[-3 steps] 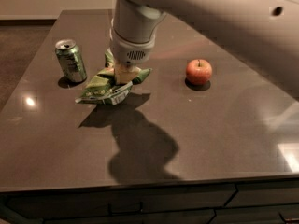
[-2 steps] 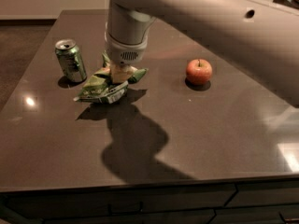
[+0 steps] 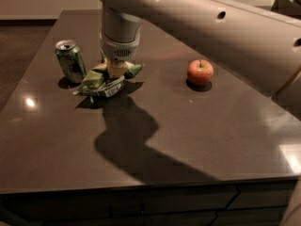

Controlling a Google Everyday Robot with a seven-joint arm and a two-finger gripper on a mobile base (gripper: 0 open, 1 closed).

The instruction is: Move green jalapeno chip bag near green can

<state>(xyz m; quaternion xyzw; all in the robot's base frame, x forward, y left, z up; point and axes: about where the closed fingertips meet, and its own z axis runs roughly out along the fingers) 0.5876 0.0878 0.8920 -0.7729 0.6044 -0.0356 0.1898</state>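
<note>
The green jalapeno chip bag [image 3: 101,82] is crumpled and is just above the dark table right beside the green can [image 3: 70,60], which stands upright at the left. My gripper [image 3: 117,68] comes down from above onto the bag's right part and is opening to let it go. The bag hides the lower ends of the fingers.
A red apple [image 3: 200,72] sits to the right of the bag. The dark table [image 3: 188,135] has its front edge near the bottom and its left edge close to the can. My arm spans the upper right of the view.
The gripper and the chip bag have shifted a little left toward the can. The can and apple have not moved.
</note>
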